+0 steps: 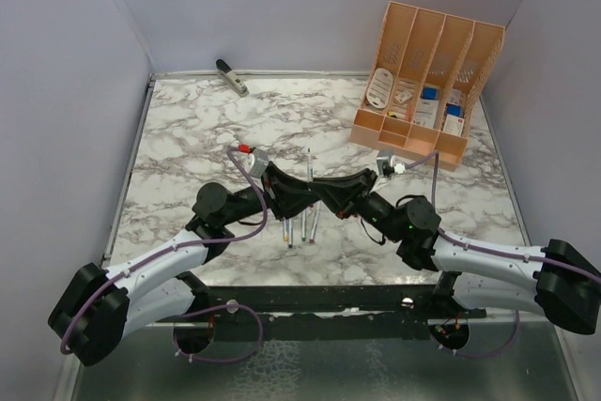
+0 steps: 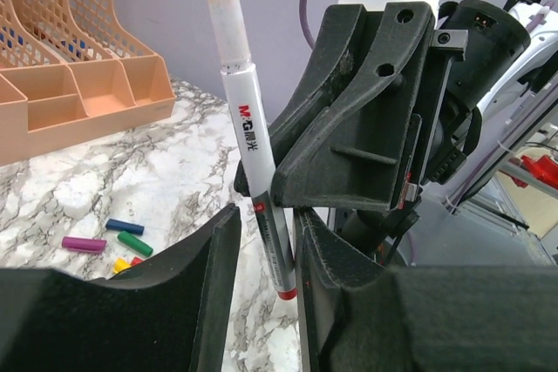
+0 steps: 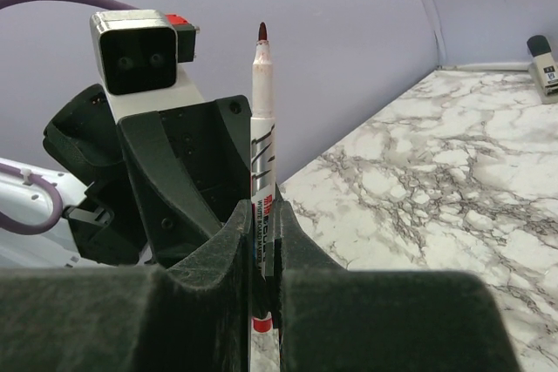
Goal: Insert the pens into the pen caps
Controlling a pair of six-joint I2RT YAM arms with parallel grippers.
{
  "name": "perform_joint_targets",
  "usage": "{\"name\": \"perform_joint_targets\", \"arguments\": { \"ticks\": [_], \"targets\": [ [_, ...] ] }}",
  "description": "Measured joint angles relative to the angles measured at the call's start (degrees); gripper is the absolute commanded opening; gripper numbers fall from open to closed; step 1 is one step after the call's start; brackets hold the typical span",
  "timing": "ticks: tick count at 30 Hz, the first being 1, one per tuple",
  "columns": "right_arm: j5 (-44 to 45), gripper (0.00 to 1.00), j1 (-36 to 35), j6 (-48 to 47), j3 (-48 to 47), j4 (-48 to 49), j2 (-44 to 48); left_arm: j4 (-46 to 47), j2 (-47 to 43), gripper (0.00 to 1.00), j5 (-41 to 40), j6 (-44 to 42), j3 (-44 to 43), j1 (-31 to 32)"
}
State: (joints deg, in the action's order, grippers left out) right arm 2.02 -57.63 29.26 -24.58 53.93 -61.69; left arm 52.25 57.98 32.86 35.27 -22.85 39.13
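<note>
Currently clamping pen (image 3: 263, 128) upright with right gripper (image 3: 264, 234), straddling it with left gripper (image 2: 266, 237), jaws apart; centre on barrel before closing, avoid tilting.

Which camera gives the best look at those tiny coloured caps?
The left wrist view: purple cap, blue cap, green cap and yellow cap lie loose on the marble table near the orange organizer. In the top view I cannot make them out; the right wrist view shows none.
</note>
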Motion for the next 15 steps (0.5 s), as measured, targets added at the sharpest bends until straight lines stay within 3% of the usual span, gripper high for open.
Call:
{"name": "perform_joint_targets", "arguments": {
  "ticks": [8,11,15],
  "targets": [
    [0.02,0.01,0.00,-0.44,0.00,-0.24,0.24,0.02,-0.31,0.12,-0.55,0.13,0.00,0.15],
    [0.02,0.01,0.00,-0.85,0.00,-0.57,0.48,0.04,-0.15,0.00,-0.61,0.24,0.00,0.15],
    [0.13,0.01,0.00,-1.31,0.00,-1.27,0.63,-0.04,0.26,0.00,-0.61,0.17,-0.07,0.15]
  ]
}}
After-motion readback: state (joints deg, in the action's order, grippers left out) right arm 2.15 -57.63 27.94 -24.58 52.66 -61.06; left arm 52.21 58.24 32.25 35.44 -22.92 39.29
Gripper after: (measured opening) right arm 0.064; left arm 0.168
